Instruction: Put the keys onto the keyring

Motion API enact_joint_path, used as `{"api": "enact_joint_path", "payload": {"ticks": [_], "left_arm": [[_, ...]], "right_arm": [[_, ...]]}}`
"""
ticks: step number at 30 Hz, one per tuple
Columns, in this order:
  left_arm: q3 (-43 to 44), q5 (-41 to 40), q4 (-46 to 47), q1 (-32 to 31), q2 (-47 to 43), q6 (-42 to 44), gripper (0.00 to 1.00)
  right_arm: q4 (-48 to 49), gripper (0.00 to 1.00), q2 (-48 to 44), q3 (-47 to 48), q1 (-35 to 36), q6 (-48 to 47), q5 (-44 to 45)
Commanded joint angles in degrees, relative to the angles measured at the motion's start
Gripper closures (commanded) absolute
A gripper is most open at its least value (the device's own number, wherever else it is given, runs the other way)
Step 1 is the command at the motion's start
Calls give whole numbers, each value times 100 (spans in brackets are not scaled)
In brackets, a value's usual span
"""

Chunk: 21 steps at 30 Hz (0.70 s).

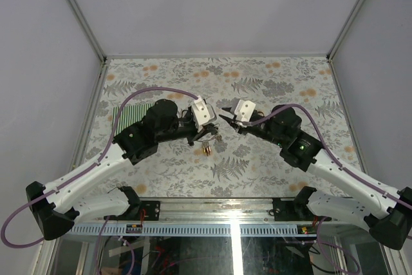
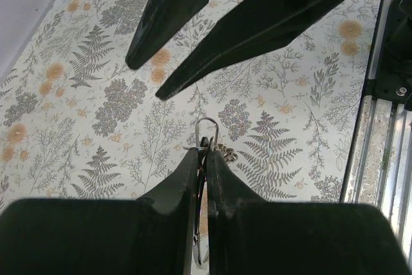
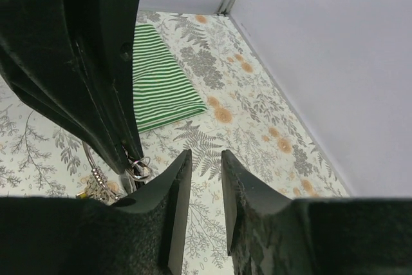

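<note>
**Left pincer clamped on the keyring, right pincer empty beside it**

The left gripper (image 2: 203, 152) was clenched on the keyring (image 2: 207, 118). The thin wire loop stood up out of the closed fingertips, above the table (image 1: 257, 165). In the overhead view the keys (image 1: 208, 149) hung just below that gripper, at its 6 o'clock. How many were already on the loop could not be told.

The right gripper (image 3: 206, 156) sat just beside it, at about 2 o'clock in the overhead view. Its fingers were parted and held nothing. From the left wrist camera its two dark fingers pointed down-left past the loop, their tips at about 10 o'clock of it, near it but not touching.

A green striped cloth (image 1: 129, 115) lay on the table well apart, at 9 o'clock of the left gripper.

The step in hand seemed to be a regrasp by the right gripper on a key or on the wire. To do it well, the left grip should likely stay firm and hold the loop steady. The right fingers should close squarely on one part only, since the wire is fine and could slip or twist.
</note>
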Motion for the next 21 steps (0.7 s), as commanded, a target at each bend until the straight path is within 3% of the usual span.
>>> {"api": "enact_joint_path", "payload": {"ticks": [1, 8, 13, 16, 21], "left_arm": [[205, -152, 336, -23, -62, -147, 100], [122, -557, 514, -23, -151, -228, 100], [93, -856, 643, -22, -143, -360, 100], [95, -971, 687, -27, -135, -425, 100], [-12, -1126, 909, -13, -271, -568, 100]], "right_arm": [[3, 67, -388, 223, 2, 283, 275], [-1170, 53, -339, 948, -1, 2721, 1029], [-1615, 51, -103, 1264, -1, 4513, 1398], [-1794, 51, 24, 1335, -3, 5132, 1561], [-1990, 50, 133, 1407, -2, 5386, 1496]]}}
